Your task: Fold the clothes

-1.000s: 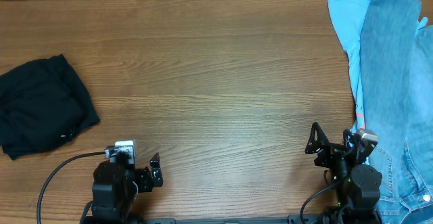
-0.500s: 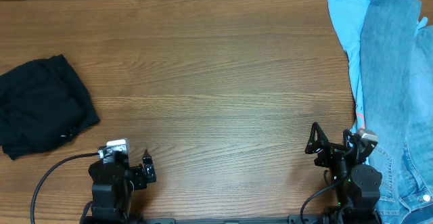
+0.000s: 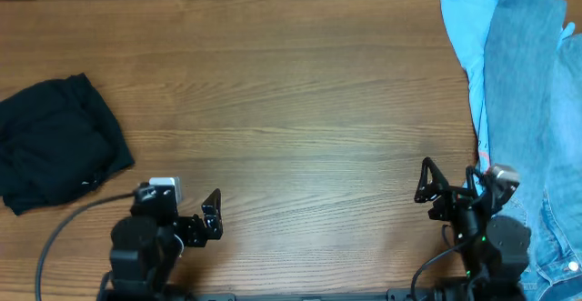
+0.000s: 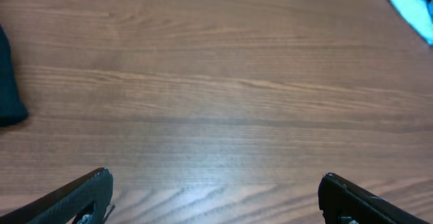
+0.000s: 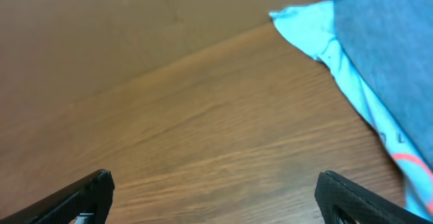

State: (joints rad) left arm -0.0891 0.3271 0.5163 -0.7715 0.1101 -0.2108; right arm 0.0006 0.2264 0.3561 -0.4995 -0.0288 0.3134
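A folded black garment (image 3: 56, 144) lies at the table's left edge; its edge shows in the left wrist view (image 4: 8, 82). A pile of clothes lies at the right edge: a light blue shirt (image 3: 466, 37) under blue denim jeans (image 3: 527, 92). The shirt also shows in the right wrist view (image 5: 318, 28) with the jeans (image 5: 385, 41) over it. My left gripper (image 3: 205, 219) is open and empty over bare wood near the front edge. My right gripper (image 3: 450, 187) is open and empty, just left of the clothes pile.
The wooden table (image 3: 291, 110) spans the whole view. A black cable (image 3: 73, 228) runs from the left arm at the front left. The shirt's corner shows far right in the left wrist view (image 4: 409, 1).
The left arm has shifted at the front edge, its fingers now pointing further right. The right arm has risen slightly. The clothes have not moved.
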